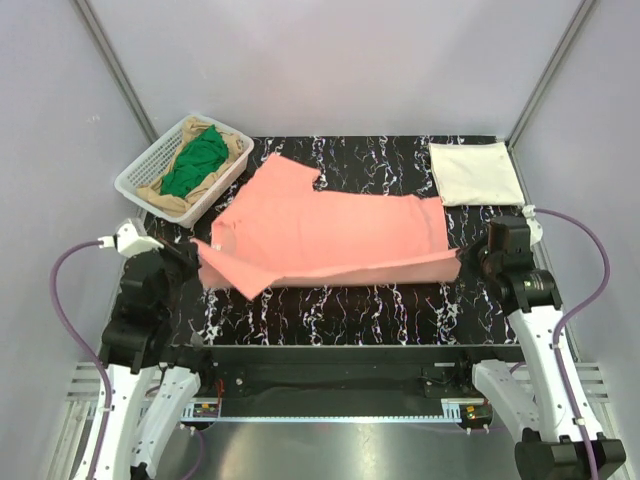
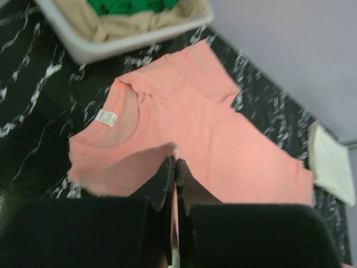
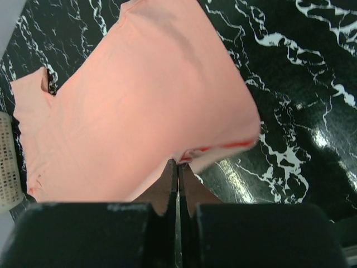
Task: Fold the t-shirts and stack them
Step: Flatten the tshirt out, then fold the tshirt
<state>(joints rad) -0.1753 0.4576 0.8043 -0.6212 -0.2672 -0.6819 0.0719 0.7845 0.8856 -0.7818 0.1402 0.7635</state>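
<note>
You're in robot lab test cell: plain pale wall panels (image 1: 330, 60) on metal frame posts (image 1: 113, 65), black marbled table (image 1: 380, 300), purple cables (image 1: 57, 290), metal rail (image 1: 340, 412) at arm bases.

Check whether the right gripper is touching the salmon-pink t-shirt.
Touching. In the right wrist view the right gripper, jaws shut, pinches the near edge of the salmon-pink t-shirt, with the cloth running straight into its tips.

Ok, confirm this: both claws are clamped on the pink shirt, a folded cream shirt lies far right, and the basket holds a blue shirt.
Not blue: the basket holds a green shirt, over tan cloth; the top view shows it. The rest stands: left claw and right claw clamp the pink shirt, cream shirt folded far right.
</note>
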